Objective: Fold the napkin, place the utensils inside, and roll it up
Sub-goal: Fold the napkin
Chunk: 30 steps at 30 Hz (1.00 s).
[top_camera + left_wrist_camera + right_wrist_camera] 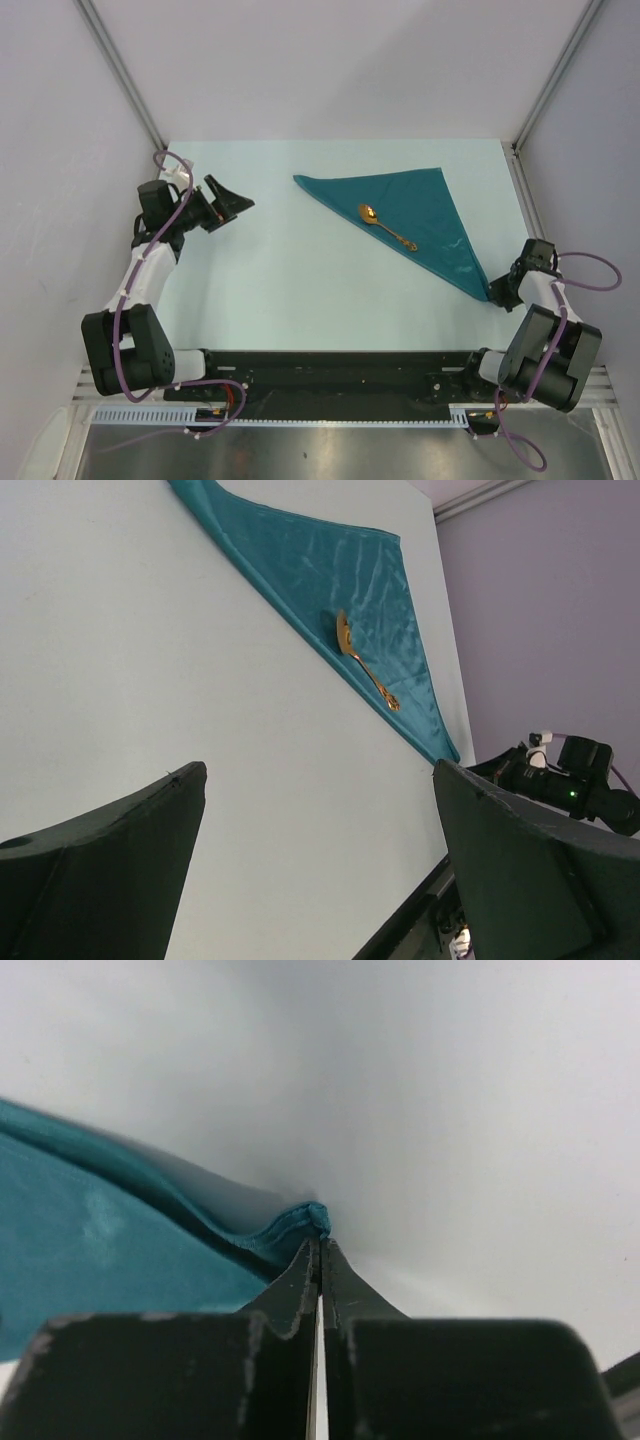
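The teal napkin (425,205) lies folded into a triangle on the right half of the table, its long point reaching toward the near right. A gold spoon (386,227) lies on it, bowl to the far left. My right gripper (499,292) is at that near-right point, its jaws shut on the napkin's corner (312,1218). My left gripper (232,201) is open and empty at the far left, well away from the cloth. The left wrist view shows the napkin (330,565) and the spoon (362,662) beyond my open left gripper (320,770).
The pale table (290,270) is bounded by lilac walls with metal frame posts (120,70) at the back corners. A black rail (330,365) runs along the near edge between the arm bases.
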Available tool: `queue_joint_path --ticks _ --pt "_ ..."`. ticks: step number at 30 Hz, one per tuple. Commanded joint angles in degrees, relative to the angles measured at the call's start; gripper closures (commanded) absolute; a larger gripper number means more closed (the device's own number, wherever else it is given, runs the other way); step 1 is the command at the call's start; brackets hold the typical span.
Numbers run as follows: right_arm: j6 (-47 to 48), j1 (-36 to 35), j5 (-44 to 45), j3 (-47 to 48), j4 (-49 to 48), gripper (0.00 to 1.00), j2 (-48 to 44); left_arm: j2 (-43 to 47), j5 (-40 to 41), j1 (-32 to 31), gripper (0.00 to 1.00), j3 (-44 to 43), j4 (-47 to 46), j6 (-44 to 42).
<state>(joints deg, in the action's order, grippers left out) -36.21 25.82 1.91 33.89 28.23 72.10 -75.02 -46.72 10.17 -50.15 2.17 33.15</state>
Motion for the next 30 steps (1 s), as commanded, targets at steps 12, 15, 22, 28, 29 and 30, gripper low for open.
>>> queue_joint_path --ticks 12,15,22,28,29,30 --pt "-3.3 -32.9 16.4 27.3 -1.4 1.00 14.2 0.5 -1.6 1.2 0.00 0.6 -1.9 0.7" --pt "-2.9 -36.4 16.2 36.2 -4.1 1.00 23.7 0.8 -1.3 1.3 0.00 0.6 -1.9 0.4" --pt "-3.7 -43.8 12.6 53.3 -9.2 1.00 40.3 2.1 0.2 1.6 0.00 0.6 -1.3 -1.0" --pt "-5.4 -46.3 10.1 59.4 -12.5 1.00 46.1 2.2 0.6 1.7 0.00 0.4 -1.0 -1.2" --pt "-5.5 -46.8 10.0 59.6 -12.9 1.00 46.4 2.2 0.6 1.7 0.00 0.5 -1.1 -1.2" --pt "-5.3 -47.2 10.0 60.1 -13.2 1.00 46.6 2.2 0.6 1.7 0.00 0.5 -1.0 -1.2"
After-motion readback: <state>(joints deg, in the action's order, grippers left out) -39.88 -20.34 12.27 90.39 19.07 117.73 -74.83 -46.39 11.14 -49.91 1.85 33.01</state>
